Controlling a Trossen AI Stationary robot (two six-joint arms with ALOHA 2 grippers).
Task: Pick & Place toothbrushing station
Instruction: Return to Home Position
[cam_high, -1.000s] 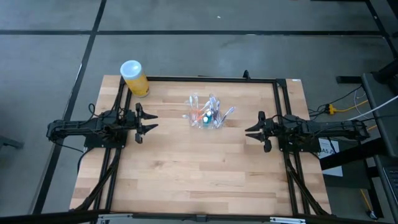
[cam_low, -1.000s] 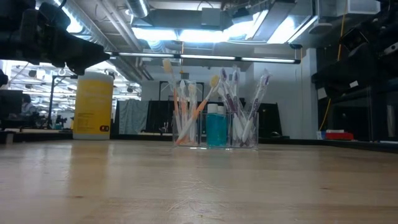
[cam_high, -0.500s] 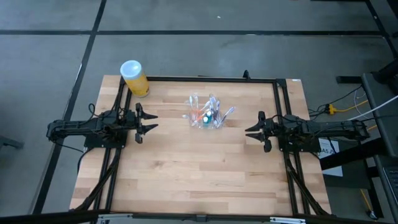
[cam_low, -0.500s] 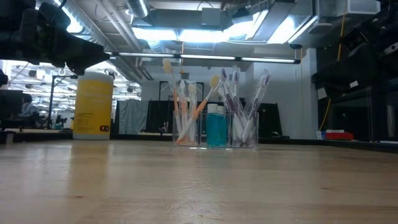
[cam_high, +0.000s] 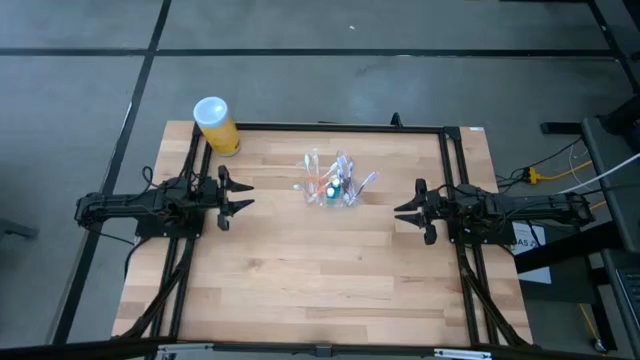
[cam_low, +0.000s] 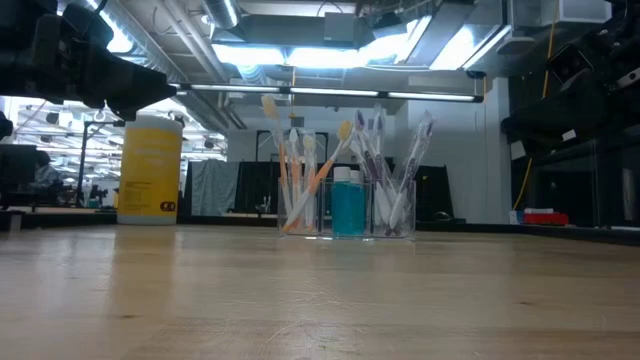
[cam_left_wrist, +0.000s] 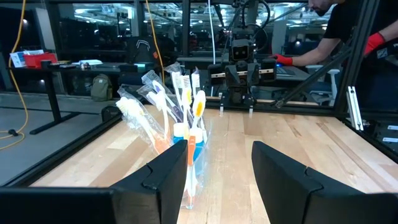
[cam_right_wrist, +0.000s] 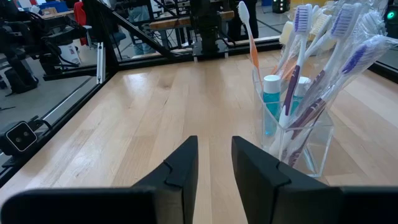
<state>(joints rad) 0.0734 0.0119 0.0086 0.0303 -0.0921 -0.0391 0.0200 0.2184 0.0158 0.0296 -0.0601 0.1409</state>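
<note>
**Station upright between two open, empty grippers**

One yellow cylinder (cam_high: 216, 124) with a white lid stands at the upper-left corner of the table (cam_high: 300, 290), well apart from everything else. One toothbrushing station (cam_high: 330, 187) stands upper centre in the high view. Its long axis runs roughly left to right, and its toothbrushes, too crowded to count, fan upward around two teal bottles (cam_low: 348, 208). The left gripper (cam_high: 248, 196) and right gripper (cam_high: 400, 214) face it across bare wood, fingers apart, holding nothing.

toothbrushing station (cam_right_wrist: 314, 152): clear | toothbrushes (cam_low: 320, 172): orange, violet, white | bottles (cam_low: 348, 208): teal | cylinder (cam_high: 220, 130): yellow, white lid | table (cam_high: 320, 280): pale wood-grain

Black left pincer (cam_high: 248, 196), black right pincer (cam_high: 400, 214)
</note>
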